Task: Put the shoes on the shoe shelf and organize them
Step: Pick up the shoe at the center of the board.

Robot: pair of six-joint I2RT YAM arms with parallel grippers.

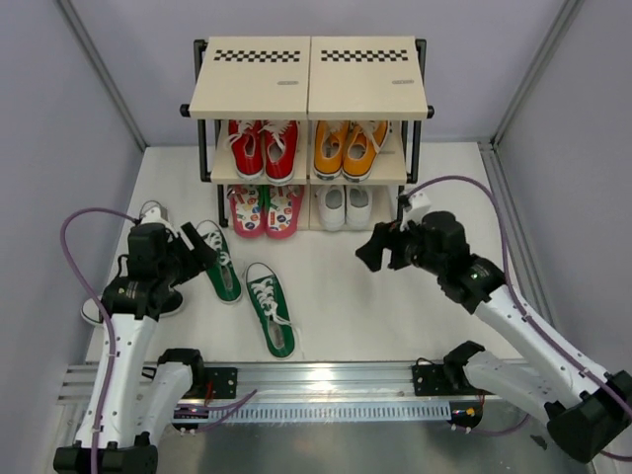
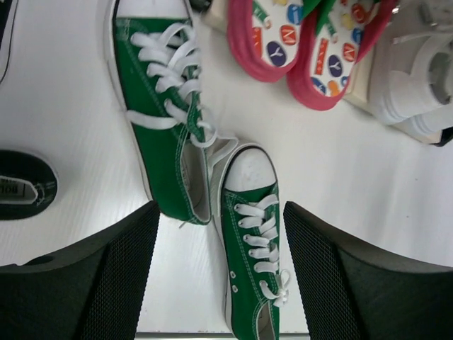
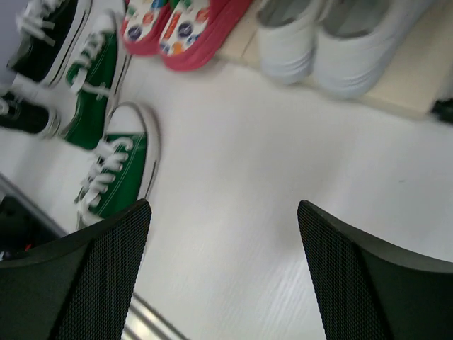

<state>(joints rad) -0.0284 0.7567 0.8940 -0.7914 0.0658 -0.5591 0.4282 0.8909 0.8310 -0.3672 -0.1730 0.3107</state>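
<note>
Left claw [image 2: 219, 212] hangs wide and empty over the green sneakers [image 2: 249, 241] lying on the surface [image 1: 326, 286] in front of the shoe shelf [image 1: 257, 94]; it should straddle one shoe's midsection squarely. Right claw [image 3: 223, 212], equally wide, holds nothing.

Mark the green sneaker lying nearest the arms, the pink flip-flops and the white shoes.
green sneaker [image 1: 269, 304]: top external view, on its white laces.
pink flip-flops [image 1: 282, 210]: top external view, on the patterned footbed of the right-hand one.
white shoes [image 1: 332, 206]: top external view, on the upper of the left-hand one.
</note>
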